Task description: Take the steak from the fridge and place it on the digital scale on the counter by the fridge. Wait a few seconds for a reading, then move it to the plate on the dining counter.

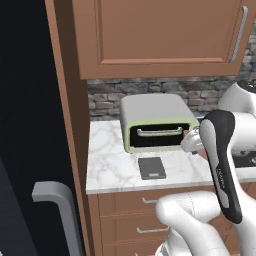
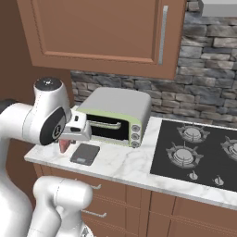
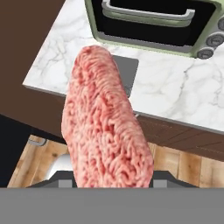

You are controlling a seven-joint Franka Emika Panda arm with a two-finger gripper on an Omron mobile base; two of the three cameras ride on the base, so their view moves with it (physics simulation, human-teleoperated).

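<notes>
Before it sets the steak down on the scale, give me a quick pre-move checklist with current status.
1. Steak held in hand: ok, it hangs from the hand above the counter edge.
2. Scale top bare: ok.
3. Scale flat on counter: ok, in front of the toaster oven.
4. Steak over scale: not ok, in the hand view the scale sits beyond it, partly covered.
5. Grip firmness: cannot tell, the fingertips are hidden by the meat.
</notes>
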